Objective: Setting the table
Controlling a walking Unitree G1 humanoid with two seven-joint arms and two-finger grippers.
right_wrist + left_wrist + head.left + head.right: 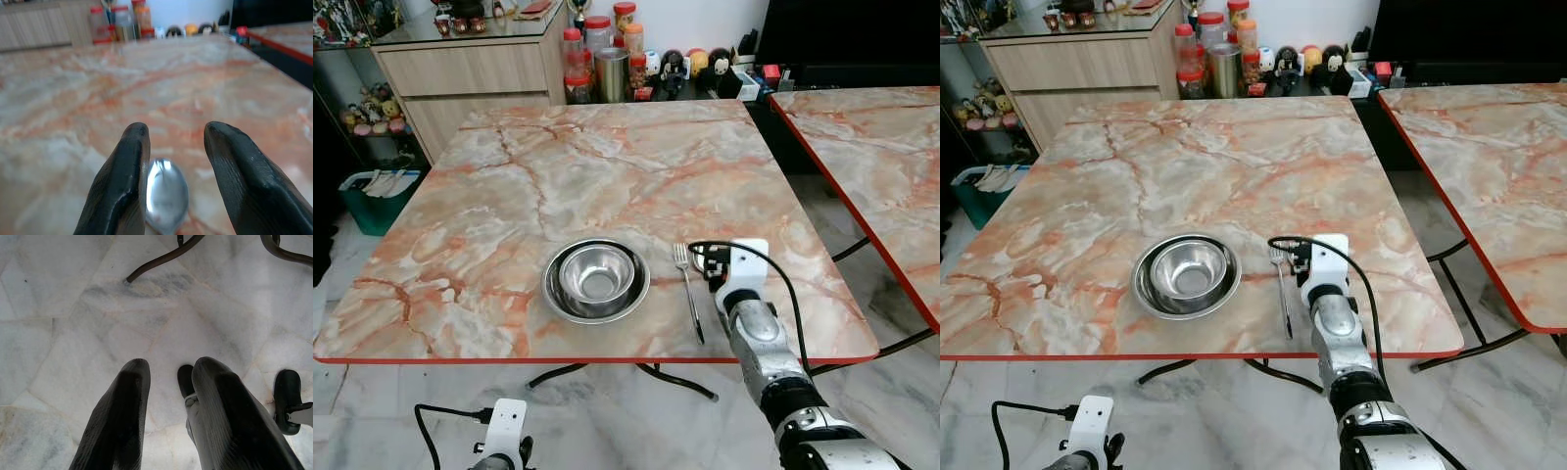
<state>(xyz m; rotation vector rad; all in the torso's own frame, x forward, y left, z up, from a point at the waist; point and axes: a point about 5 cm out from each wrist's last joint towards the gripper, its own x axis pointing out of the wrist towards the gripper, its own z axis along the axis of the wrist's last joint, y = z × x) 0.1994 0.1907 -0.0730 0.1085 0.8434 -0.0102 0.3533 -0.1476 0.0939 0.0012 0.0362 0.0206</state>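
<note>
A steel bowl [597, 274] sits in a steel plate [553, 299] near the front edge of the marble table [558, 166]. A fork [688, 289] lies just right of the plate, tines pointing away from me. My right gripper [173, 132] hovers low over the table right of the fork, fingers [708, 262] apart. In the right wrist view a spoon [167, 196] rests on the tabletop between them, close to one finger. My left gripper [171, 369] hangs below the table edge over the floor, fingers apart and empty.
A second marble table [881, 166] stands to the right across a narrow gap. Jars and tins [597, 59] and a wooden cabinet [460, 78] stand behind the table. A green basket [372, 196] sits on the floor at the left.
</note>
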